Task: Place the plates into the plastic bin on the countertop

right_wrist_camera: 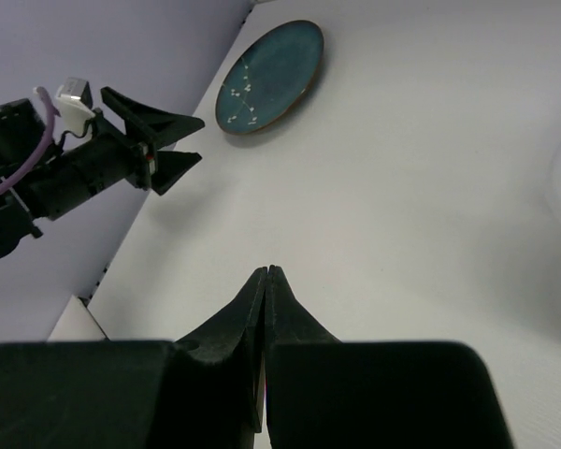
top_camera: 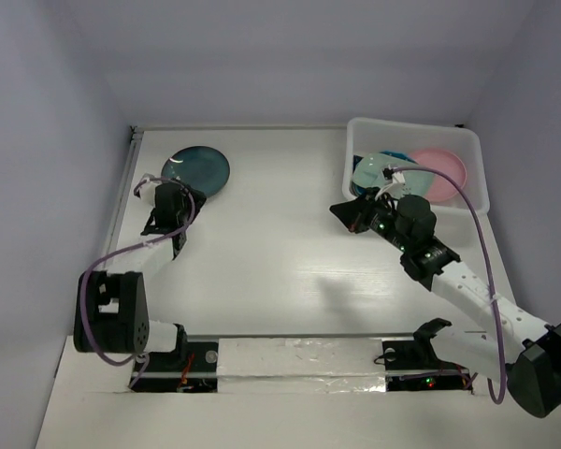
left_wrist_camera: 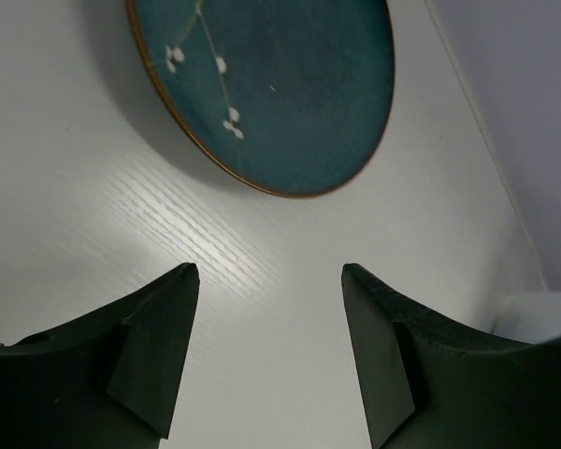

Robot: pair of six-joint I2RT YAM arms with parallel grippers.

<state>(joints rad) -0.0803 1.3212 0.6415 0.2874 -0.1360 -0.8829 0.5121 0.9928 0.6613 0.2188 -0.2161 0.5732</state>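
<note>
Right end effector (right_wrist_camera: 266,271): fingers pressed together, holding nothing, hanging just outside the near-left corner of the bin (top_camera: 411,124). Risk: if I swing it sideways without lifting, it may knock the bin's side and shove it.
Left end effector (left_wrist_camera: 269,271): partly open, empty, low over the surface (left_wrist_camera: 122,215), aimed at the teal plate (left_wrist_camera: 280,84) just ahead. Risk: the gap looks narrower than the plate, so I can only pinch its rim. If I come in too flat, I'd likely push it away instead of getting a finger under.
Teal plate: flat on the surface at far left, near the side wall (left_wrist_camera: 533,94), well apart from the bin. Risk: the rim looks glazed and shallow, so a thin pinch may slip on the long carry across.
Bin: far right, holding a mint plate (top_camera: 366,171) and a pink plate (top_camera: 439,168) side by side. Risk: there is little bare floor, so dropping the teal plate from height could chip those below. My two arms could also collide there.
</note>
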